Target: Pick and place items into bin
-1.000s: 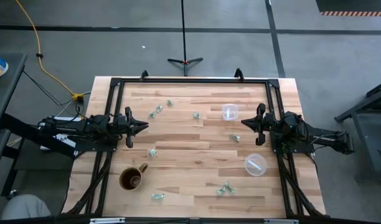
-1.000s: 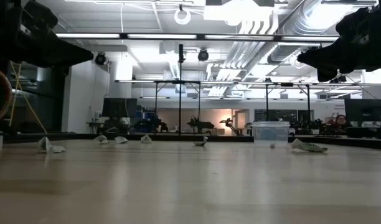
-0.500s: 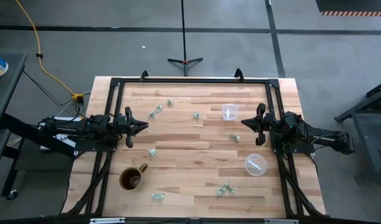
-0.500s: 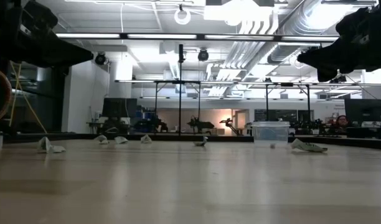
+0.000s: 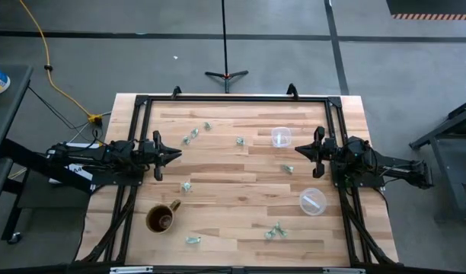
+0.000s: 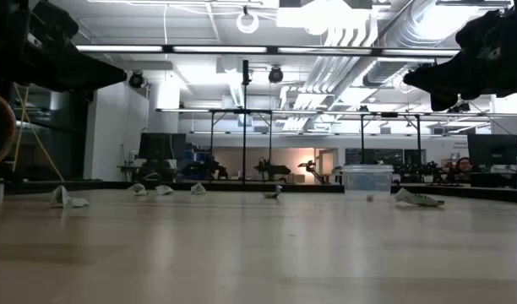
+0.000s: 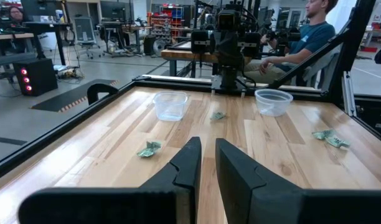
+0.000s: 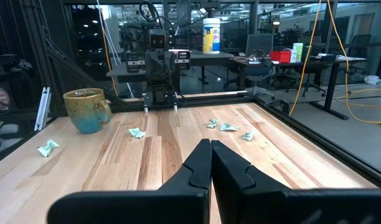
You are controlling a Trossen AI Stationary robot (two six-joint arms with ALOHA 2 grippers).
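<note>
No text, label or number readable — none anywhere.

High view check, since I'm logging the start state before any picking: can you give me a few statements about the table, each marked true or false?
1. The mug stands nearer the left hand than the right hand. True.
2. Two clear bins are on the table. True: one bin toward the far edge, another nearer the front.
3. The right hand holds a bit. False: it is shut on nothing, hovering at the table's right side.
4. All the bits are in a bin. False: bits such as one lie loose on the wood.
5. The mug lies on its side. False: it stands upright.
</note>
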